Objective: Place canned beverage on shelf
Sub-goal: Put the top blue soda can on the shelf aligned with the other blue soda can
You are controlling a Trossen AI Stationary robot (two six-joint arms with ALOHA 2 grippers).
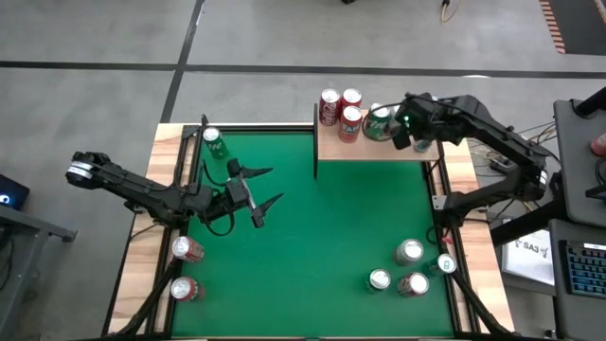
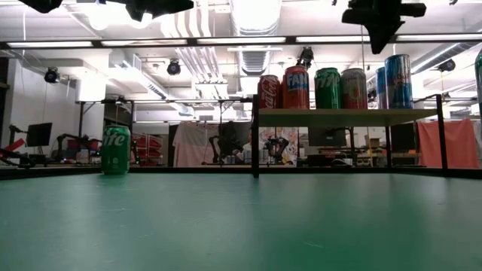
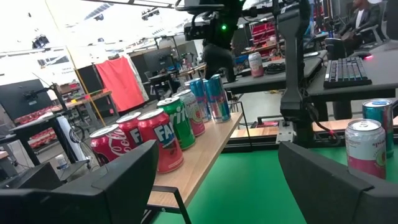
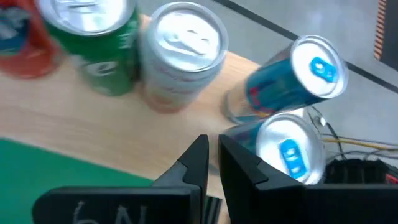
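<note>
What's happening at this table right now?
A two-armed robot is stocking cans onto the shelf. The right hand hovers shut and empty above the row of cans standing there. The left hand hangs open over the green table, holding nothing. A green can and several other cans remain on the table.

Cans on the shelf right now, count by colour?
Red cans: 3
Green can: 1
Pale pinkish can: 1
Blue slim cans: 2
Total on the shelf: 7
</note>
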